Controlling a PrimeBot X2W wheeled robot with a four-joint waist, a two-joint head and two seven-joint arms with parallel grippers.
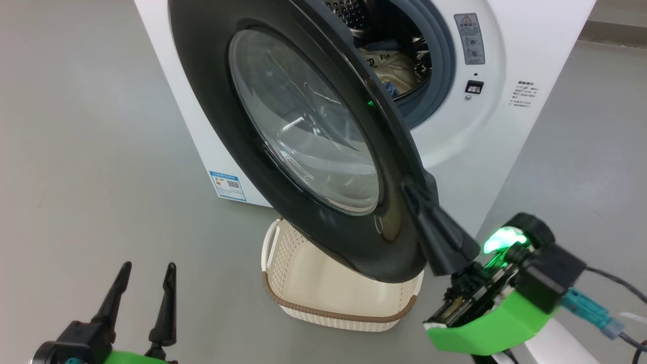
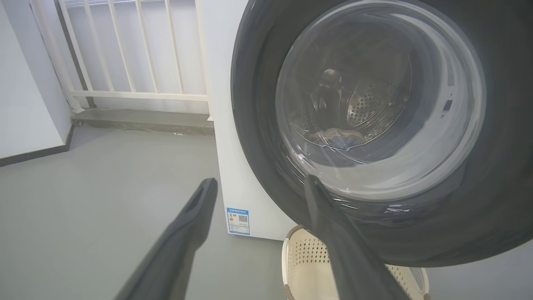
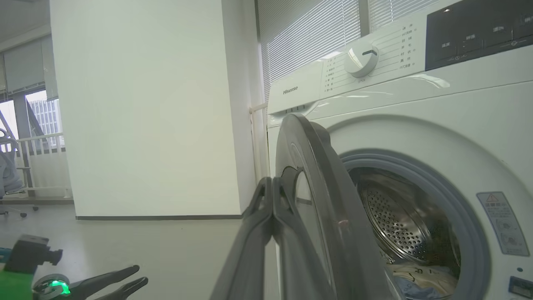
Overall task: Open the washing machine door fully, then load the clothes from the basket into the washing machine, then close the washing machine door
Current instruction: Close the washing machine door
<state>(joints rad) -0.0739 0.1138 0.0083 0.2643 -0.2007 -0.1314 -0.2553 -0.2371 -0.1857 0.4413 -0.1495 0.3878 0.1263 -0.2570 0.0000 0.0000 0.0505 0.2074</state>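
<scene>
washing machine door (image 1: pixel 303 126) partly open, swung out from washing machine (image 1: pixel 505 131). right gripper (image 1: pixel 410 191) clenched with nothing in it, tips at the door's black rim. right wrist view adds the dial (image 3: pixel 361 58). left gripper (image 1: pixel 149 268) spread, holding nothing. clothes (image 1: pixel 389 68) in drum, seen through the glass in left wrist view. basket (image 1: pixel 323 293) on floor under door.

Head high, 2 wrists low, sharing door (image 1: pixel 212 60)
</scene>
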